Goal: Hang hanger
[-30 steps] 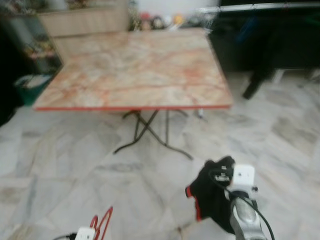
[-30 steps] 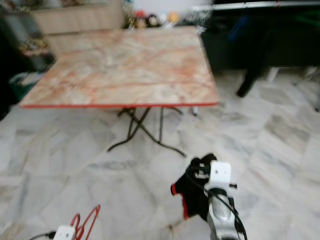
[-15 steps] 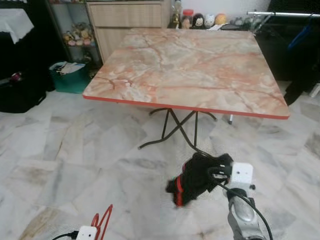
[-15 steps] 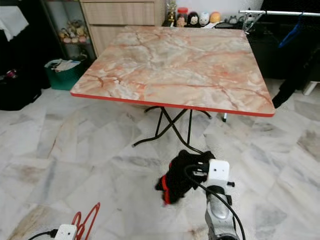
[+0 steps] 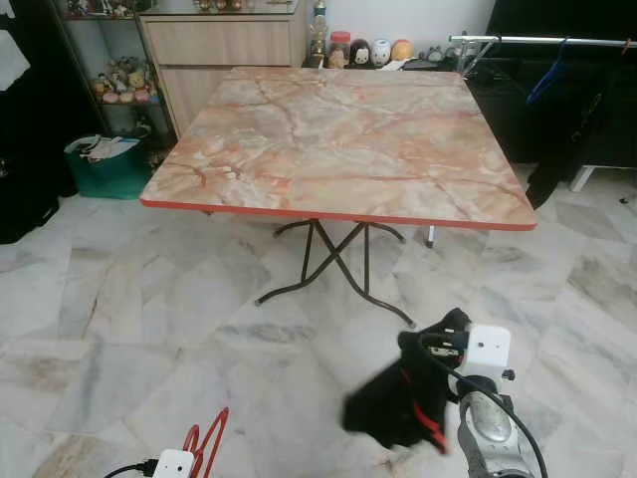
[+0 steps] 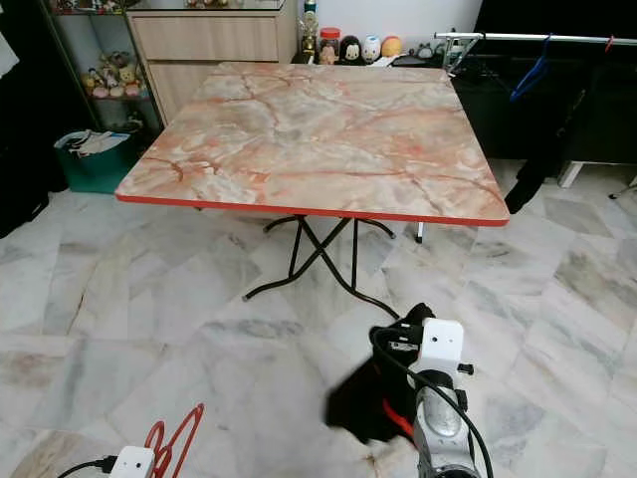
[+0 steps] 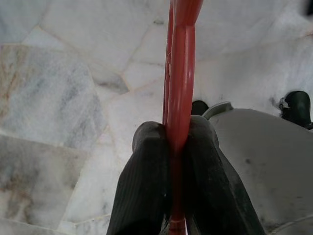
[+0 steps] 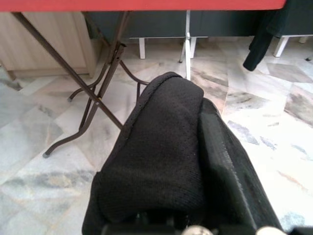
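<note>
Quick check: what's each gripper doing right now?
Left gripper: shut on the red hanger.
Right gripper: shut on the black garment.

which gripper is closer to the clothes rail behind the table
Right. The right gripper, shut on a black garment, is on the same side as the clothes rail, though far short of it. The left gripper, clamping the red hanger, is farther across.

The robot's right arm point(image 5: 486, 438) is a rounded silver tube topped by a white, box-shaped wrist module point(image 6: 441, 345) with a small dark stud on its side, and a black cable point(image 6: 398, 370) loops from the module down along the arm. At the left wrist sits a smaller white block point(image 5: 172, 464) fed by a thin black cable. The left gripper point(image 7: 178, 147) has two long black fingers point(image 7: 142, 191) with finely ribbed, rounded pads.
</note>
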{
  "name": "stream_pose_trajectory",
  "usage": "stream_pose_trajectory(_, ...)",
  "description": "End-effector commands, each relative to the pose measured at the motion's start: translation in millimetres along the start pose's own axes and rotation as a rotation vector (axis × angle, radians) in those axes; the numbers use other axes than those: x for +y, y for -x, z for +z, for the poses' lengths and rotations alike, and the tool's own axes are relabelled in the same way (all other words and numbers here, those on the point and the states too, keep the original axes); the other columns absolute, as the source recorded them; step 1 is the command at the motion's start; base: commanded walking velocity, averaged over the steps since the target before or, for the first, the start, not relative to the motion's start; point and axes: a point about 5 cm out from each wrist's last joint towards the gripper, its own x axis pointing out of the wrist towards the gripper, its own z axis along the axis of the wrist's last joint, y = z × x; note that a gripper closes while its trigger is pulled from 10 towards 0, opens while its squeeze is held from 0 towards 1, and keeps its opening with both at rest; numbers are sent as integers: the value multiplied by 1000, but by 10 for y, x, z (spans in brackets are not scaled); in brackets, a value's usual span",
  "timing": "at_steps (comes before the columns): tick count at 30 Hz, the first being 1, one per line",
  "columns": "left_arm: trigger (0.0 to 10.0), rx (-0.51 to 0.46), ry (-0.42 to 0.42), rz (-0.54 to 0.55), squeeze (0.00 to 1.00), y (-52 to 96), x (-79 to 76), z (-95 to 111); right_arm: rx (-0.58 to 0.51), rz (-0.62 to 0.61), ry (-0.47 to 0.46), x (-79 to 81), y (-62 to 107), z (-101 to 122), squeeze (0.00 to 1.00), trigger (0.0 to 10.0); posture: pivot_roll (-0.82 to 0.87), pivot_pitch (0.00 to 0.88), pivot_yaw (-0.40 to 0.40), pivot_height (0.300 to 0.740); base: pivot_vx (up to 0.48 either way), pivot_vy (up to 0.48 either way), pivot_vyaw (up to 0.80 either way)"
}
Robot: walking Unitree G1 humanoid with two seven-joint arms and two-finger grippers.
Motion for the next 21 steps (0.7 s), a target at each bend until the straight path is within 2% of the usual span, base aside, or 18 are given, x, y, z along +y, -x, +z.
stream_pose_trajectory(1, 10000, 9, -25, -8, 0, 0, -2, -4, -63, -8, -10, -2, -70, 138, 0, 10000, -74, 0, 6, 727, 401, 0, 0)
stream_pose_trajectory(3, 10000, 10, -33, -14, 0, -4, -21, 0, -156, -13, -8, -30, -141, 339, 0, 10000, -72, 0, 11, 727, 398, 0, 0)
stream_pose_trajectory(8, 10000, 11, -35, -15, 0, -5, -25, 1, -203, -18, -6, -48, -179, 454, 0, 10000, -72, 0, 11, 727, 398, 0, 0)
stream_pose_trajectory(9, 10000, 12, -37, -14, 0, -4, -22, -2, -296, -12, -1, -53, -246, 693, 0, 10000, -74, 0, 12, 727, 398, 0, 0)
stream_pose_trajectory(10, 10000, 13, -39, -14, 0, -3, -20, -4, -330, -4, 5, -48, -269, 790, 0, 10000, -74, 0, 12, 727, 398, 0, 0)
stream_pose_trajectory(12, 10000, 14, -40, -15, 0, -2, -18, -7, -369, 7, 16, -40, -293, 897, 0, 10000, -74, 0, 12, 727, 398, 0, 0)
stream_pose_trajectory(14, 10000, 14, -41, -15, 0, -2, -18, -7, -374, 8, 19, -39, -296, 912, 0, 10000, -74, 0, 12, 727, 398, 0, 0)
stream_pose_trajectory(15, 10000, 14, -41, -15, 0, -1, -14, -10, -430, 19, 20, -24, -326, 1076, 0, 10000, -74, 0, 12, 727, 398, 0, 0)
stream_pose_trajectory(17, 10000, 14, -41, -14, 0, -1, -13, -10, -450, 22, 20, -18, -336, 1137, 0, 10000, -74, 0, 12, 727, 398, 0, 0)
stream_pose_trajectory(18, 10000, 14, -40, -10, 0, -1, -10, -10, -488, 29, 20, -10, -354, 1259, 0, 10000, -69, 0, 8, 727, 398, 0, 0)
stream_pose_trajectory(19, 10000, 14, -40, -10, 0, -1, -10, -10, -488, 29, 20, -10, -354, 1259, 0, 10000, -69, 0, 8, 727, 398, 0, 0)
stream_pose_trajectory(21, 10000, 14, -38, -4, 0, -1, -7, -8, -556, 41, 29, 4, -391, 1513, 0, 10000, -70, 0, 9, 727, 398, 0, 0)
